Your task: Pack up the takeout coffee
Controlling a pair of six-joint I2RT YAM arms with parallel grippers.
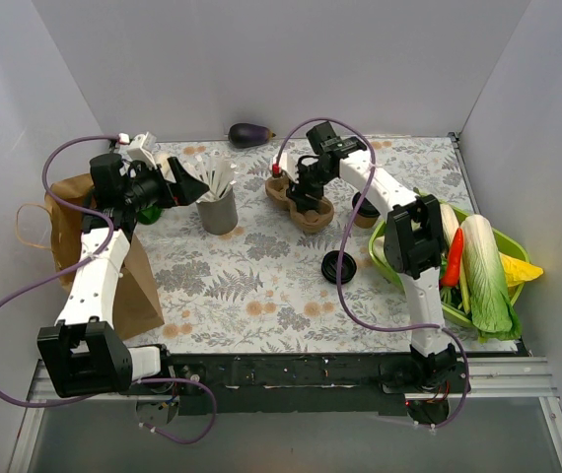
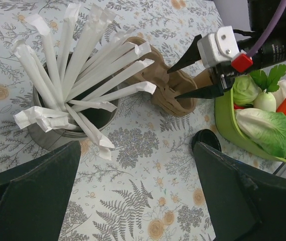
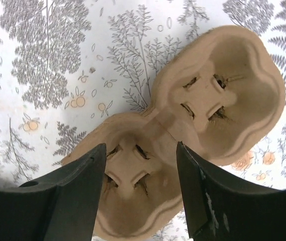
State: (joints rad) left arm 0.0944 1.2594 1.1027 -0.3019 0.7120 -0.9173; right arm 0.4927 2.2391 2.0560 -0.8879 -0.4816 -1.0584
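The dark fingers of the right gripper hung spread apart over one well of the brown cardboard carrier, one finger to each side, pinching nothing. The takeout coffee cup, small, tan and tapered, stood on the flowered table just right of the carrier, outside both wells. The right arm crossed above it in the overhead view, so its mouth and inside were hard to make out. From the left wrist, only a tan sliver showed behind the right gripper's fingers. The right wrist camera's own fingers and the picture's lower edge cut off part of the well beneath them.

The left gripper was likewise wide open and holding nothing, and it pointed at the grey cup left of the carrier. The cup's white wrapped sticks fanned out too thickly to count surely.

Counted:
- one coffee cup;
- one carrier with two wells;
- one grey cup;
- one black lid lying flat on the near side of the carrier;
- one eggplant beyond the carrier by the far wall;
- one brown paper bag well to the carrier's left;
- one green basket of vegetables to the carrier's right, past the coffee cup, cut off at the left wrist picture's edge.
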